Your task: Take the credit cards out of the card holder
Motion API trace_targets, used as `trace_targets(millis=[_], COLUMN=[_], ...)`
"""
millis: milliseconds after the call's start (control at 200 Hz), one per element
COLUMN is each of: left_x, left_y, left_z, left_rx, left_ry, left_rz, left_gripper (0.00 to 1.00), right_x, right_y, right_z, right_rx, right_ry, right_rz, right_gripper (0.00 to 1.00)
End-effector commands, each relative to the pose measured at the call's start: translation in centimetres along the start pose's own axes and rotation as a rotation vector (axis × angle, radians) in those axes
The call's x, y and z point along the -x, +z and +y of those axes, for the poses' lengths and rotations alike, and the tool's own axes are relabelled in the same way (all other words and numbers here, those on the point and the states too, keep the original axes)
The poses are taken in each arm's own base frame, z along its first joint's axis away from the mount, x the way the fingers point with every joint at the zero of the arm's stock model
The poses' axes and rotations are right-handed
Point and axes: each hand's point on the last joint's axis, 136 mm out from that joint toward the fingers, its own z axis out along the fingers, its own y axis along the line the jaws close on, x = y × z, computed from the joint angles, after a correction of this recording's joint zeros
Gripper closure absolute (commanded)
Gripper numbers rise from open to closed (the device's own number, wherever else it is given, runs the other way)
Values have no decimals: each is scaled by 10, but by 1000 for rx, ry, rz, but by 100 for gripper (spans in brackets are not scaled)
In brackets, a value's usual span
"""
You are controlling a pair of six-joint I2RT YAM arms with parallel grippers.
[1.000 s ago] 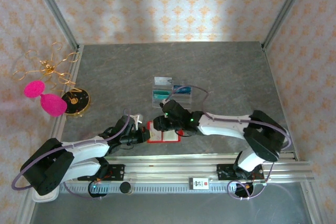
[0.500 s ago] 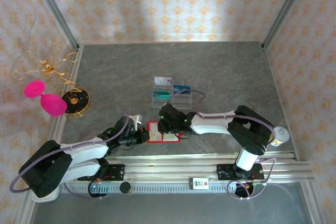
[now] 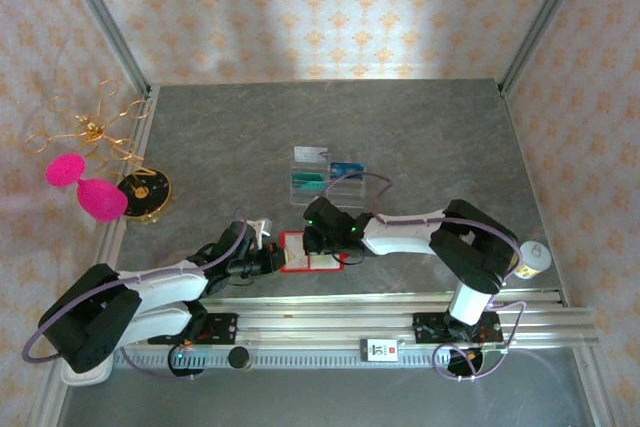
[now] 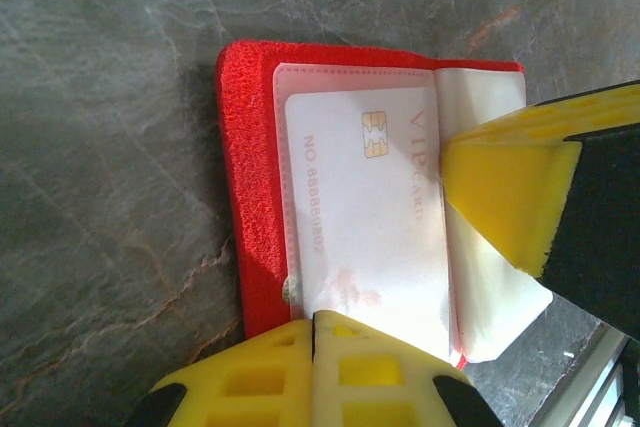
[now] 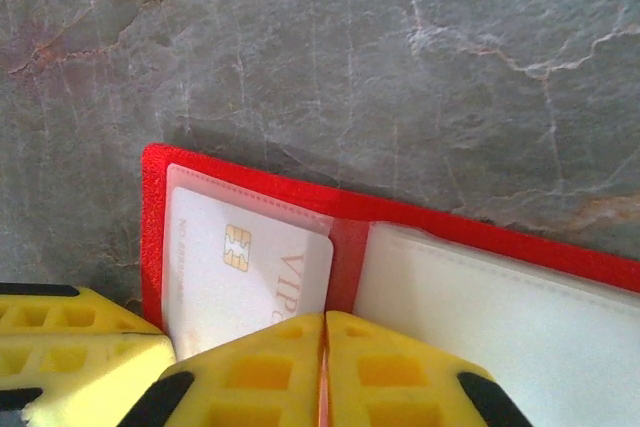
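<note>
At the near edge of the table (image 3: 450,137), the two arms reach in towards each other over the red wallet (image 4: 250,197). It lies open and flat on the grey stone-patterned top, just ahead of the rail that carries the arm bases.

The left gripper (image 4: 313,325) sits at the wallet's left end. Its yellow fingers are pressed tight together with no gap, and their tips rest on the edge of the wallet beside the clear sleeve. Nothing shows between the fingers.

A white card (image 4: 360,217) with a gold chip and the letters VIP lies inside that sleeve on the wallet's left half. The other half shows a pale, blank pocket.

The right gripper (image 5: 323,319) comes down at the middle fold, just beside the card's inner edge. Its fingers are closed against each other too. The card's edge runs under their tips, and it cannot be told whether they have a nip on it.

Farther out, near the middle of the table, stands a clear tray (image 3: 325,162). It holds a teal card (image 3: 308,185) and a blue card (image 3: 347,169), well apart from the wallet.

At the far left edge lie a black disc (image 3: 143,190), two pink shapes (image 3: 85,187) and a tangle of gold wire (image 3: 90,127).
</note>
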Motion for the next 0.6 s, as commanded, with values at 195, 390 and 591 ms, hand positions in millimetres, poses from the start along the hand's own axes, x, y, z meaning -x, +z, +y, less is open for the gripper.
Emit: trace_targets(millis=[195, 390, 591], left_x=[-13, -14, -14], left_y=[5, 6, 1], left_z=[7, 8, 8], left_rx=[16, 20, 20], left_ry=[16, 18, 10], left_rz=[59, 66, 47], left_gripper=[100, 100, 100], right_x=[-24, -28, -16], right_y=[17, 20, 0], right_z=[-2, -4, -31], right_rx=[14, 6, -130], right_ry=[-3, -9, -21], right_rz=[104, 117, 17], right_gripper=[89, 100, 100])
